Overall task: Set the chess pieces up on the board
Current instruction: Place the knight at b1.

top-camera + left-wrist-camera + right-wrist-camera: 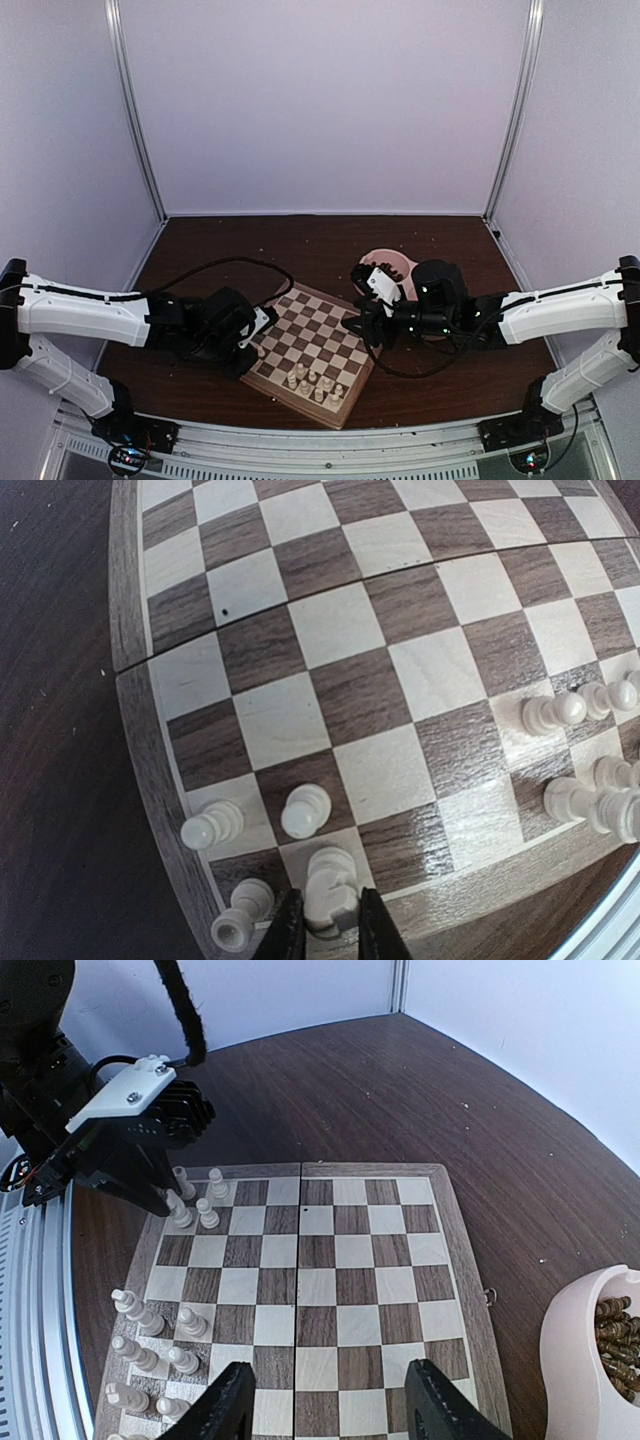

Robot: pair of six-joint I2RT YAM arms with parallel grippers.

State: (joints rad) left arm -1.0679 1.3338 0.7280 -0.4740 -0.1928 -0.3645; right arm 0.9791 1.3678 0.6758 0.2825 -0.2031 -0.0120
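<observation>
From the top view, a pink bowl (386, 263) sits just beyond the far right side of the board (318, 330), and a black cable (215, 268) loops across the dark table (300, 240) behind my left arm. The board lies turned at an angle between the arms, with pale chess pieces (315, 383) bunched along its near edge. The left gripper (257, 351) is at the board's left corner and the right gripper (352, 324) is over its right edge. I cannot read either set of jaws from up here.

On the left wrist camera, nothing blocks the tan and brown checks. The left gripper (328, 932) is pinched on a cream piece (330, 882) standing on a pale square in the edge row. Three small pieces stand just beside it, two of them a square ahead. More cream figures (590, 780) crowd the right side.

On the right wrist camera, the right gripper (330, 1410) is spread wide over the board's rim with nothing between its fingers. The left arm's black head covers the far left corner. The bowl at the right holds dark brown pieces (615, 1330). Cream figures line the left edge.
</observation>
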